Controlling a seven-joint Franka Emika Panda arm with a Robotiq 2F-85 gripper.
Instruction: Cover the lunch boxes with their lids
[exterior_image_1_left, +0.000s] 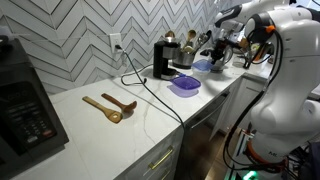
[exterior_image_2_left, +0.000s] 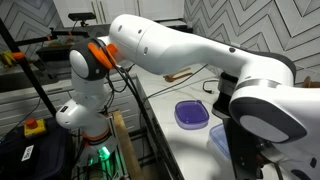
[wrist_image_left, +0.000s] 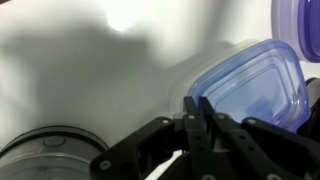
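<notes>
Gripper (wrist_image_left: 198, 108) is closed, apparently pinching the rim of the blue lid (wrist_image_left: 250, 85), which seems to rest on a lunch box (wrist_image_left: 205, 92). The purple lid (exterior_image_1_left: 184, 86) lies on a container nearby on the white counter (exterior_image_1_left: 120, 128). Both lids look light, thin, bendy and slippery, so pinch a rim. A coffee machine (exterior_image_1_left: 165, 58) crowds behind; open room lies toward the wooden spoons (exterior_image_1_left: 110, 106).

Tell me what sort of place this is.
Most likely a kitchen: a white countertop backed by chevron tile, with a coffee maker and wooden spoons on it.
</notes>
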